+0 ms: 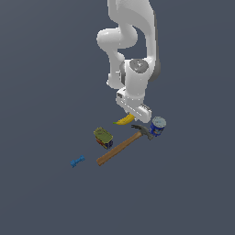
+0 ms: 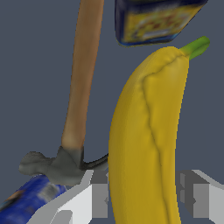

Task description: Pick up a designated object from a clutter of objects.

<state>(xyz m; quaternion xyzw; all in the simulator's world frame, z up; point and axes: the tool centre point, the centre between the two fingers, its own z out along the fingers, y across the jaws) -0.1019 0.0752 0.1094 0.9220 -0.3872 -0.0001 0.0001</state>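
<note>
The banana [image 1: 124,120], yellow and curved, lies partly hidden under my gripper [image 1: 133,115] in the exterior view. In the wrist view the banana [image 2: 144,131] fills the space between my gripper [image 2: 144,199] fingers, its green stem pointing away. One finger [image 2: 99,197] and the other finger [image 2: 194,197] press against its two sides, so the gripper is shut on it. Whether it rests on the floor or hangs just above it cannot be told.
The wooden-handled hammer [image 1: 121,148] lies just beside the banana, its head [image 2: 57,166] close to one finger. A blue can [image 1: 157,126] stands by the hammer head. A green-topped tin [image 1: 103,137] and a small blue dumbbell piece [image 1: 77,161] lie toward the exterior view's left.
</note>
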